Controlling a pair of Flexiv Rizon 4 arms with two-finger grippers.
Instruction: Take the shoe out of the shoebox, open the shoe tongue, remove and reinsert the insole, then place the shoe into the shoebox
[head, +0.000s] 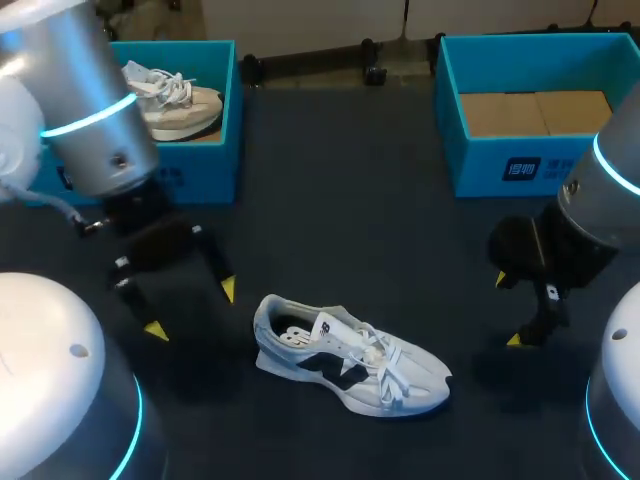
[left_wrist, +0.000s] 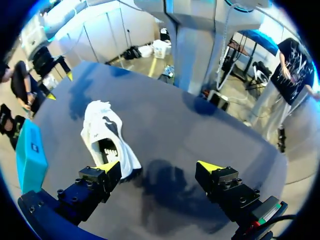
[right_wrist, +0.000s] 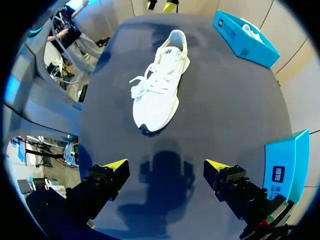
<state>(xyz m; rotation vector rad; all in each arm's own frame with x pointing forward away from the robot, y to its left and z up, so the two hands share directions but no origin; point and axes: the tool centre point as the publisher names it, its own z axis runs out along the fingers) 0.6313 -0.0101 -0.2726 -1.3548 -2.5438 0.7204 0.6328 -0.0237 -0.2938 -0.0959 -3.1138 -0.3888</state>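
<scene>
A white shoe (head: 350, 365) with a dark side logo lies on its sole on the dark table, toe pointing right, laces loose. My left gripper (head: 192, 310) hangs open just left of its heel, not touching it. My right gripper (head: 507, 310) stands open to the right of the toe, a short gap away. In the left wrist view the shoe (left_wrist: 107, 135) lies ahead of one finger of the open gripper (left_wrist: 159, 167). The right wrist view has the shoe (right_wrist: 157, 90) ahead of its open gripper (right_wrist: 167, 165), toe nearest. An empty blue shoebox (head: 500, 160) stands at the back right.
A second blue box (head: 215, 150) at the back left holds another pale shoe (head: 175, 100). In the right wrist view this box (right_wrist: 245, 37) lies beyond the shoe and the empty box (right_wrist: 282, 170) sits beside the gripper. Dark table (head: 340, 200) runs between the boxes.
</scene>
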